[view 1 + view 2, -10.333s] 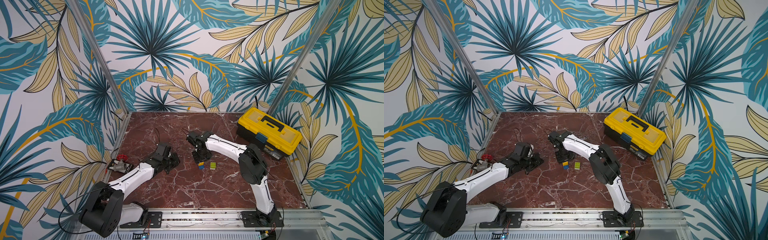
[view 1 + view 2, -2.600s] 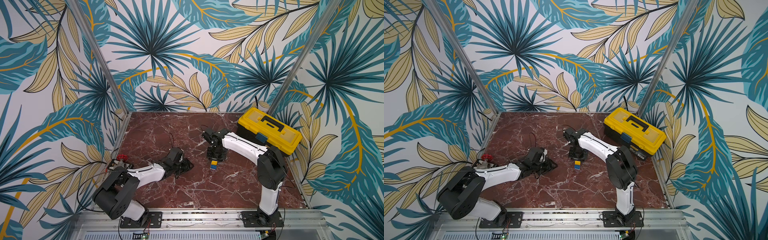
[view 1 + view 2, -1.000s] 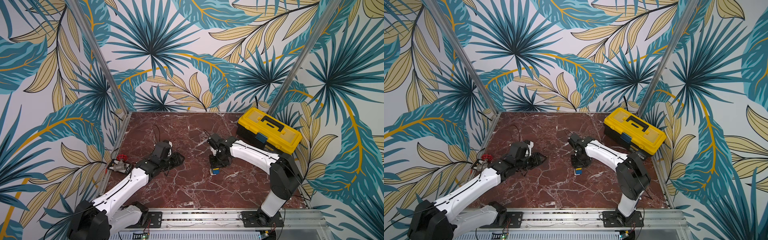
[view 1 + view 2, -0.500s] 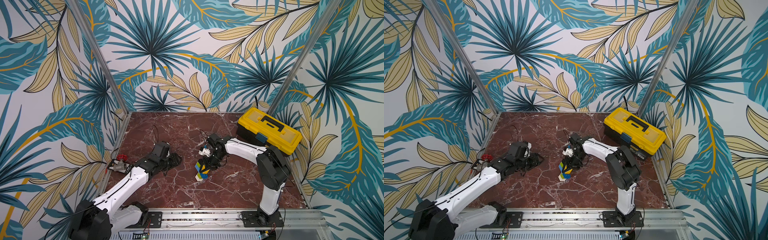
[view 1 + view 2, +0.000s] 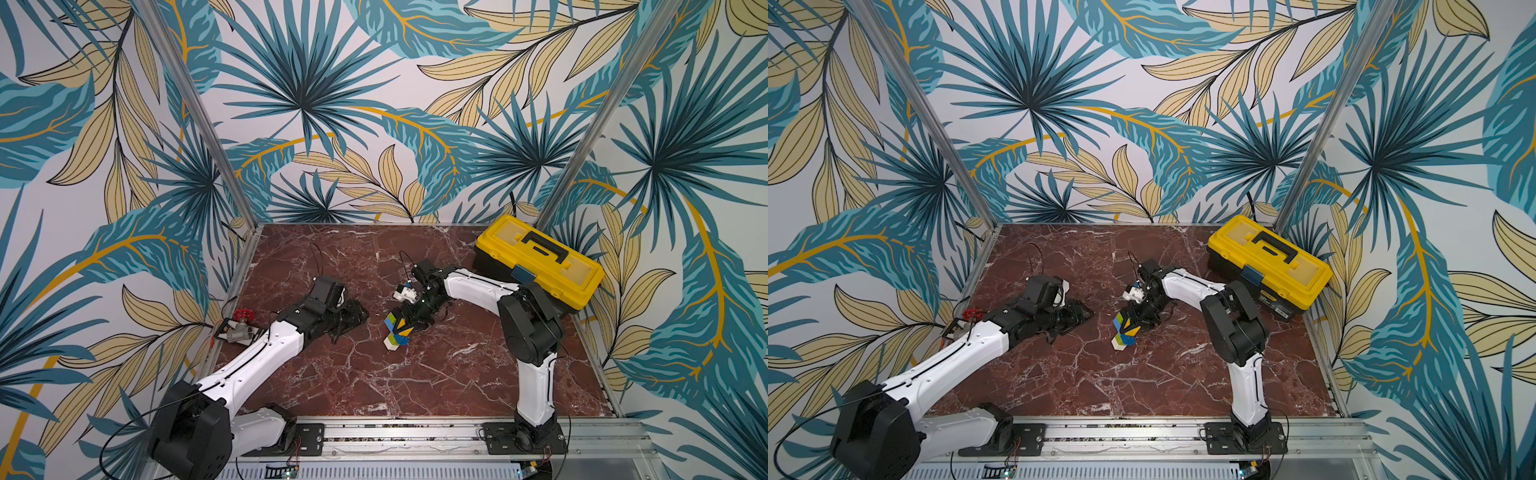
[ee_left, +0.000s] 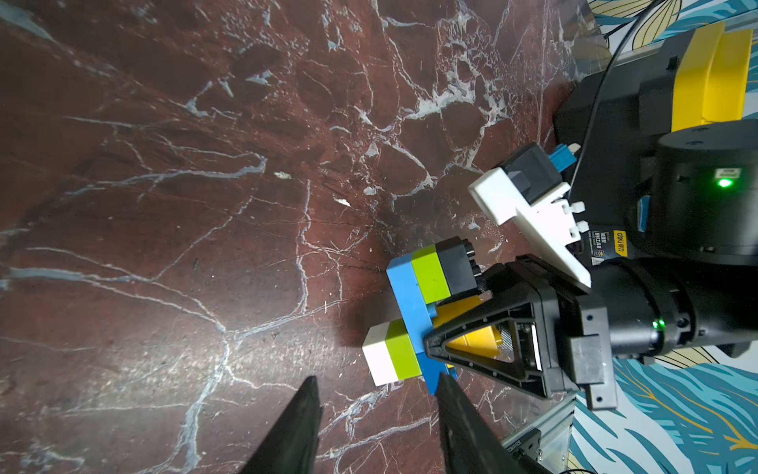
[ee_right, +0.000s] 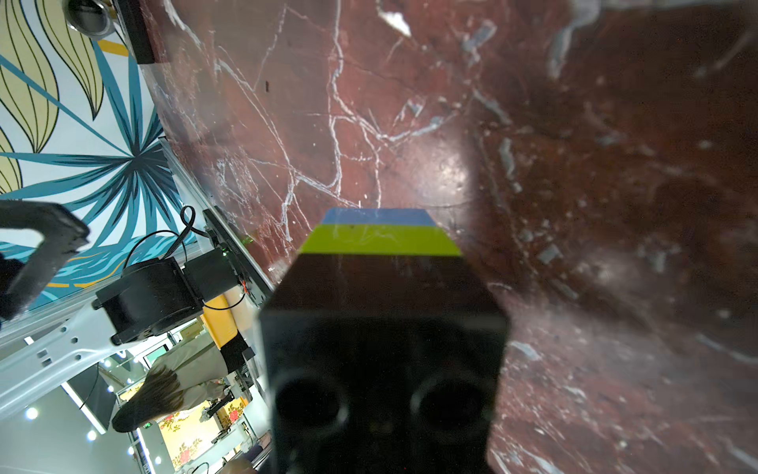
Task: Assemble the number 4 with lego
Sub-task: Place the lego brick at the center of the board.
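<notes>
The number 4 (image 5: 396, 330) (image 5: 1124, 328) is a flat figure of joined lego, tilted over the marble floor in both top views. In the left wrist view it shows a light-blue crossbar (image 6: 408, 295), a green and black stub (image 6: 445, 269) and a white and green end (image 6: 387, 357). My right gripper (image 5: 411, 323) (image 6: 459, 318) is shut on its yellow bricks (image 6: 478, 342). Whether the white end touches the floor I cannot tell. My left gripper (image 6: 377, 383) (image 5: 358, 318) stands open and empty just left of the figure. In the right wrist view the black brick (image 7: 383, 287) hides the right fingers.
A big yellow toolbox (image 5: 540, 262) (image 5: 1271, 257) stands at the back right, close behind the right arm. A small red valve fitting (image 5: 240, 322) lies at the left edge of the floor. Metal rails border the floor at the front and sides.
Over the last second my right gripper has swung up from pointing down at the floor and turned the figure broadside. The left gripper has shifted slightly toward it.
</notes>
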{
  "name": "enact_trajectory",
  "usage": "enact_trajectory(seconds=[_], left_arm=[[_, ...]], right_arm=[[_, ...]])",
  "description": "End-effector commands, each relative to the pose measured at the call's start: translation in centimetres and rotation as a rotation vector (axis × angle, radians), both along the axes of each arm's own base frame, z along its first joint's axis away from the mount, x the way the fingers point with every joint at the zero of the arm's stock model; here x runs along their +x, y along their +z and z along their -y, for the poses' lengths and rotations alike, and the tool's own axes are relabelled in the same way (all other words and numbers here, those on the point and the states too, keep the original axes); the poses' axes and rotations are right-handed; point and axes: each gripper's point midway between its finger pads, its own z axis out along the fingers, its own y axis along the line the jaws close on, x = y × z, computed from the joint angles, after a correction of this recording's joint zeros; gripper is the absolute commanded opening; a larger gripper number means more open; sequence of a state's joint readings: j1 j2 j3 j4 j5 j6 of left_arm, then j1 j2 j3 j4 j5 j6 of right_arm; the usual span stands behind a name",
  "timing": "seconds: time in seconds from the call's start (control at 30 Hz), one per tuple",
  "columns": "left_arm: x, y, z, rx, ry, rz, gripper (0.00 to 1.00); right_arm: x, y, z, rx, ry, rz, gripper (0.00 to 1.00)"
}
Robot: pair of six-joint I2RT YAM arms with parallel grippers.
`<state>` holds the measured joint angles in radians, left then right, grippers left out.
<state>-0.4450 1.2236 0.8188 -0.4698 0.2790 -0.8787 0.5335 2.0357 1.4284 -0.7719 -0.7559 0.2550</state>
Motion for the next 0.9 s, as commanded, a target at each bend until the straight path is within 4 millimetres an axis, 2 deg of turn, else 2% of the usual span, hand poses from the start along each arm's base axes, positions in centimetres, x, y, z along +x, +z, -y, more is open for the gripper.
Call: enact_trajectory(seconds=[0.0, 0.17, 0.37, 0.57, 0.7, 0.87], left_arm=[[0.8, 1.6, 0.4, -0.013, -0.014, 0.023, 0.49], [0.8, 1.5, 0.5, -0.022, -0.012, 0.020, 0.48], [0.3, 1.0, 0.7, -0.050, -0.011, 0.008, 0.48], [0.3, 1.0, 0.7, -0.047, -0.016, 0.012, 0.48], [0.7, 0.7, 1.1, -0.059, -0.021, 0.009, 0.48], [1.5, -0.3, 2.1, -0.074, -0.045, -0.016, 0.48]], right_arm=[[0.2, -0.3, -0.2, 0.019, -0.007, -0.004, 0.36], [0.4, -1.0, 0.2, 0.014, -0.034, -0.013, 0.37], [0.6, -1.3, 0.4, 0.015, -0.075, -0.003, 0.49], [0.7, -1.2, 1.0, 0.002, -0.096, 0.006, 0.56], [0.9, -1.0, 2.5, -0.064, -0.125, 0.049, 0.61], [1.1, -0.2, 5.1, -0.189, -0.201, 0.156, 0.75]])
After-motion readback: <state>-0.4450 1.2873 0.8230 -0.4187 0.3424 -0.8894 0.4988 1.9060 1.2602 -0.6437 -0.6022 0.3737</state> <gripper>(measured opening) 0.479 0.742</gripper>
